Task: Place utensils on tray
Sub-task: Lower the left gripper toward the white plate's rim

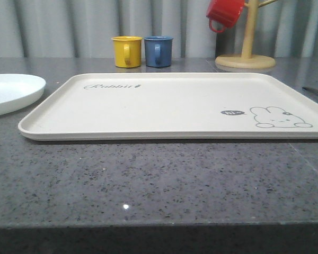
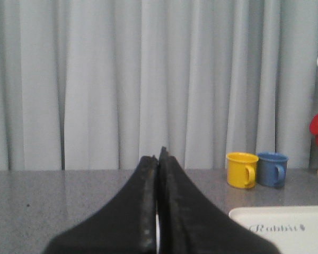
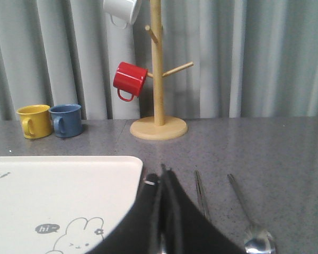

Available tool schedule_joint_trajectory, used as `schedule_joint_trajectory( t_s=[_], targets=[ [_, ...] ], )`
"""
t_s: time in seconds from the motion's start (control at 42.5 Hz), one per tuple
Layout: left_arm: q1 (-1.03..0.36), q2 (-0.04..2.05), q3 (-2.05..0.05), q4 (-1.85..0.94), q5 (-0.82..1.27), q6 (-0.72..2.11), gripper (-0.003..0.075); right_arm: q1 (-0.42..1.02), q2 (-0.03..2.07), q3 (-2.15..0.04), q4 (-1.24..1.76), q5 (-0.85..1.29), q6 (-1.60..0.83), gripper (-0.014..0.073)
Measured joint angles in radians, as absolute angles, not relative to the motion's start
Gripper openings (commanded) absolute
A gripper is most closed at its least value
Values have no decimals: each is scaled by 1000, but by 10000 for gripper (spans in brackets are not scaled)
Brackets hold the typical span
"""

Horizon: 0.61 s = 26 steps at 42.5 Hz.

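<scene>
Here I am over the grey speckled counter (image 1: 159, 180), and the cream tray (image 1: 175, 114) sits square in front of me, flat, with its "Rabbit" script toward the far left corner and the line-drawn rabbit near the right. Nothing lies on the part of the tray I can see.

My left gripper (image 2: 158, 159): the two black fingers (image 2: 146, 201) are pressed together, tips touching, nothing between them. It hangs above the bare counter, and from its wrist camera a corner of the tray shows just off to the side.

My right gripper (image 3: 163, 172): same story, fingers (image 3: 176, 211) closed flat against each other and holding nothing. It sits just beside the tray's right edge.

The utensils lie on the counter, off the tray and right of it. From the right wrist camera I see a slim metal handle lying straight just beside my closed fingers, and the spoon (image 3: 252, 222) a little farther out, its bowl toward me. A small shiny tip pokes out next to my fingers; I cannot tell what it belongs to.

At the back stand a yellow mug (image 1: 127, 51) and a blue mug (image 1: 158, 51), side by side, a red mug (image 1: 223, 13) hanging on a wooden mug tree (image 1: 246, 53), and a white plate (image 1: 10, 91) left of the tray.
</scene>
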<state>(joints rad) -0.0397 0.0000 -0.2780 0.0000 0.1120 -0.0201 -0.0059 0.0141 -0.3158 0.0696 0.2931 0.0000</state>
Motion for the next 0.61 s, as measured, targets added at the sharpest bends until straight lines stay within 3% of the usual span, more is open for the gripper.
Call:
schedule_joint_trajectory(
  t_s=[0.306, 0.612],
  targets=[
    [-40, 242, -641, 35, 441, -20, -20, -6, 308, -625, 71, 576, 0, -67],
    [-40, 430, -664, 35, 542, -20, -20, -6, 531, -662, 71, 655, 0, -67]
  ],
)
